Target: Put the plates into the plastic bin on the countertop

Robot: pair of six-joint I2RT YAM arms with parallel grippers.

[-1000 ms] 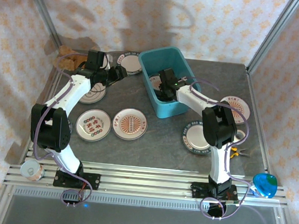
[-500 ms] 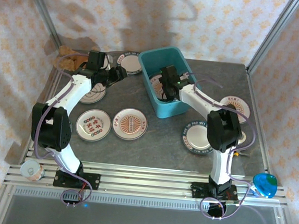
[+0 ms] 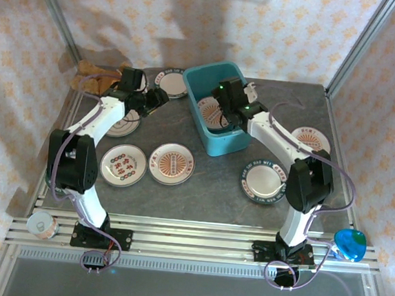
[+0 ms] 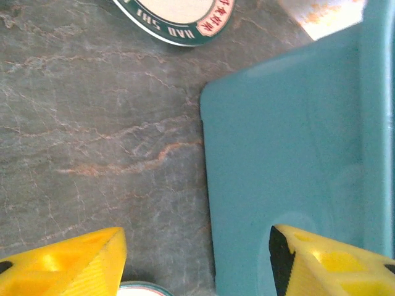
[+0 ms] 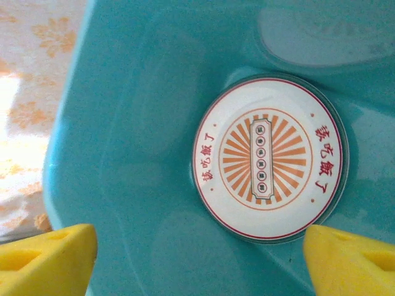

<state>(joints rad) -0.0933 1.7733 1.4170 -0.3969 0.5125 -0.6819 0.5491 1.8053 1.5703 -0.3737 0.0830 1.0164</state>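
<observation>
The teal plastic bin (image 3: 222,147) stands at the back middle of the dark countertop (image 3: 207,197). One orange sunburst plate (image 5: 271,157) lies flat on the bin's floor (image 3: 211,112). My right gripper (image 3: 225,100) hovers above it, open (image 5: 197,262), with nothing between its yellow fingers. My left gripper (image 3: 160,99) is open (image 4: 197,265) over the countertop, just left of the bin wall (image 4: 290,154). Loose plates lie at the back (image 3: 172,82), under the left arm (image 3: 125,124), at front left (image 3: 123,164), in the middle (image 3: 171,164) and at the right (image 3: 265,182) (image 3: 312,140).
A green-rimmed plate (image 4: 179,15) lies ahead of the left fingers and another plate's rim (image 4: 142,290) sits below them. A blue round object (image 3: 349,244) and a tape roll (image 3: 41,226) rest on the front rail. Something brown (image 3: 93,78) lies at the back left.
My right gripper opened, let the sunburst plate go onto the bin's floor, and rose towards the back. The left arm shifted slightly; its gripper stays by the bin.
</observation>
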